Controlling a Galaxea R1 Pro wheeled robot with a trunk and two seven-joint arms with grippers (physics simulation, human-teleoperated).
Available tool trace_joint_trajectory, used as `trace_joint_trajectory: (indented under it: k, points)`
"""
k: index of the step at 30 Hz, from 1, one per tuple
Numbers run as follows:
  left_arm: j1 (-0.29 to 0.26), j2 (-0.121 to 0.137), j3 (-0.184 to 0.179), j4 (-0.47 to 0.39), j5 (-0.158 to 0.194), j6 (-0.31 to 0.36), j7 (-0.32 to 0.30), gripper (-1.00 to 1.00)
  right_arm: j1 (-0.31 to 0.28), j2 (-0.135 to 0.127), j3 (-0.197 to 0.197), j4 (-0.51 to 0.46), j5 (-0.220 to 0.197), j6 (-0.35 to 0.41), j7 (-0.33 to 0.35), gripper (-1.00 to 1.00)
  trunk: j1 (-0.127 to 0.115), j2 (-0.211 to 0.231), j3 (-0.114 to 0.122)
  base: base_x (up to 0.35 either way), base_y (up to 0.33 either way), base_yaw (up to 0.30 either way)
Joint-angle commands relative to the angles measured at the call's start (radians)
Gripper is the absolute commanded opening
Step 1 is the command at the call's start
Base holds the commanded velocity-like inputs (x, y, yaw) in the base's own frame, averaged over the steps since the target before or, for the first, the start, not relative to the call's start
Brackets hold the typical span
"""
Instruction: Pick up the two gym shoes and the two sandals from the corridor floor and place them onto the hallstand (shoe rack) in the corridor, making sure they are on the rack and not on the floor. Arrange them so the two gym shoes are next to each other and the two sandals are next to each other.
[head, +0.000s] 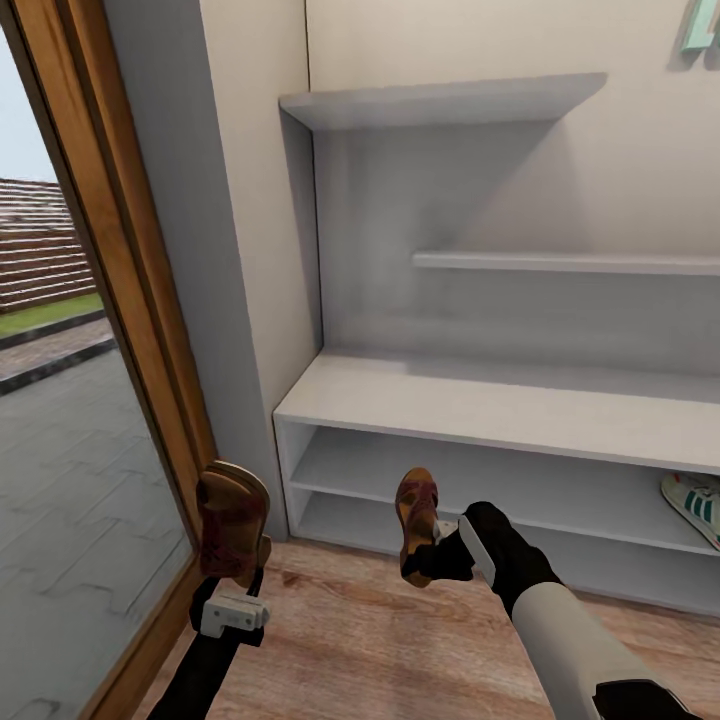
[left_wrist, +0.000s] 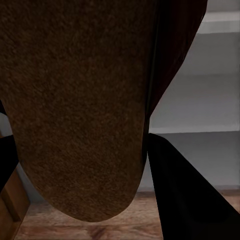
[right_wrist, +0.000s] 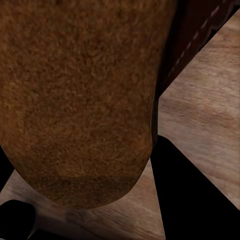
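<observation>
With a brown leather open-backed sandal (head: 232, 520) clamped in my left gripper (head: 232, 590) and its twin (head: 416, 520) in my right gripper (head: 440, 555), both above the light wood-plank floor (head: 380, 640) before the pale grey-white shoe rack (head: 520, 410), I think a thin hold could drop one short of the shelf

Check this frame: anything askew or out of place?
Nothing odd. Each gripper holds one sandal: left, right, both off the floor. A sneaker already lies on the rack's middle shelf, partly cut off at the picture's edge.

No readable text; only a cropped teal letter shape (head: 700, 30) on the wall.
</observation>
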Motion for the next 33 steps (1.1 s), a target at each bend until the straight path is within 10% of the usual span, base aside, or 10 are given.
trace_joint_trajectory:
  k: [1,21,33]
  points:
    - [0.0,0.0,0.0,0.0,-0.003,0.0,0.001,-1.0,0.0,0.0,0.0,0.0,-0.001,0.0,-0.001,-1.0,0.0,0.0,0.0,0.002,0.001,0.0]
    - [0.0,0.0,-0.014,0.0,-0.003,0.0,-0.003,-1.0,0.0,0.0,0.0,0.001,-0.001,0.0,-0.001,-1.0,0.0,0.0,0.0,0.093,0.038,0.0]
    - [0.0,0.001,-0.216,0.0,-0.003,0.0,-0.001,-1.0,0.0,0.0,-0.001,0.005,-0.001,0.0,-0.001,-1.0,0.0,0.0,0.0,0.0,0.0,0.0]
